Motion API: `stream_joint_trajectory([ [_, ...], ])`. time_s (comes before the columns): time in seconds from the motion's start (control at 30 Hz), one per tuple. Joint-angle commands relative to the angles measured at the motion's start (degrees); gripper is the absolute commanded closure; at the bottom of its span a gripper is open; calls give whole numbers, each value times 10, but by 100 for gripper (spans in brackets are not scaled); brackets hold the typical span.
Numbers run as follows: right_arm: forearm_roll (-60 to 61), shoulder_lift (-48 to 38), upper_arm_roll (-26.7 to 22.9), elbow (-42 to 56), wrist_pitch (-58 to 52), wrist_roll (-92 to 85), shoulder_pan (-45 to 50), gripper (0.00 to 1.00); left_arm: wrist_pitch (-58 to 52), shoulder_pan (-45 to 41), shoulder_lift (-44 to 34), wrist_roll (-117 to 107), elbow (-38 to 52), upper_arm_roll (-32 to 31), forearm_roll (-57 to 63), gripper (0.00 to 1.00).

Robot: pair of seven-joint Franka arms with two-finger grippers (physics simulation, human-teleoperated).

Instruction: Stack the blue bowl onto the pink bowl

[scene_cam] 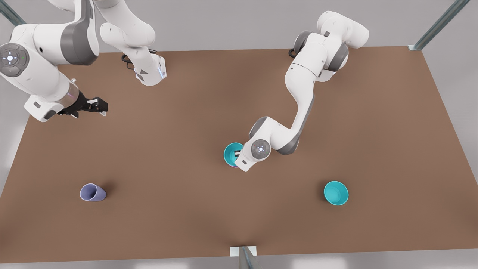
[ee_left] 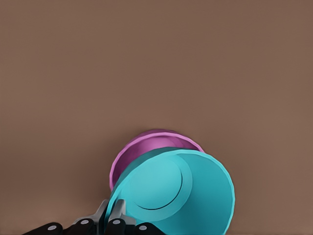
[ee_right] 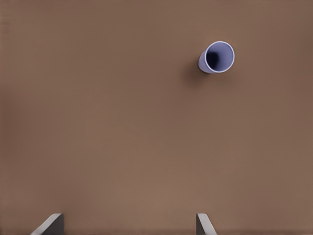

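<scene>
At table centre: blue bowl (ee_left: pixel 171 191) tilted over pink bowl (ee_left: pixel 142 152), rim pinched by left gripper (ee_left: pixel 110 218) | step: placing, not yet seated | next: level, lower, release | right gripper (ee_right: pixel 129 225) waits at front view's left, fingers spread, holding nothing; lavender cup (ee_right: pixel 216 57) well apart

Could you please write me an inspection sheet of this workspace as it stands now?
Surface: brown flat table.
Job's things: teal round plastic bowl over magenta-pink round plastic bowl, near the table's middle.
Clutter: brighter cyan round bowl at the front view's right; lavender-blue cup at its left.
Grippers: left end effector shut on the teal bowl's rim; right end effector open, waiting above the table.
Cables: black loop by an arm base.
Surroundings: metal frame struts.
</scene>
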Motion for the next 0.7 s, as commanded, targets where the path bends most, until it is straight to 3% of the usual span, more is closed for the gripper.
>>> stream_joint_trajectory([
  [0.0,0,0,1,0,-2,1,-5,0,0,0,-1,-70,0,0,-1,79],
  [0.03,1,0,1,0,-2,1,-5,0,0,1,-1,-69,0,0,-1,60],
  [0.07,1,1,1,0,-2,1,-5,0,0,1,-1,-69,0,0,-1,0],
  [0.13,2,1,2,-1,-4,1,-4,0,-36,7,-8,-65,0,1,2,0],
  [0.17,1,1,2,-1,-5,1,-5,0,-106,19,-30,-54,1,6,24,0],
  [0.2,1,2,2,-1,-6,1,-5,0,-257,80,-98,25,3,7,75,0],
  [0.27,2,2,2,-1,-6,0,-4,0,-370,173,-210,145,5,7,153,0],
  [0.3,2,2,2,-1,-5,0,-4,0,-374,219,-248,218,5,6,155,0],
  [0.4,2,2,1,-1,-5,-2,-5,0,-361,249,-288,328,-2,3,197,0],
  [0.43,2,2,1,-1,-5,-3,-5,0,-258,257,-377,329,-133,-16,202,0],
  [0.67,2,3,0,-1,-5,-5,-5,0,-279,250,-406,328,-148,-13,193,0],
])
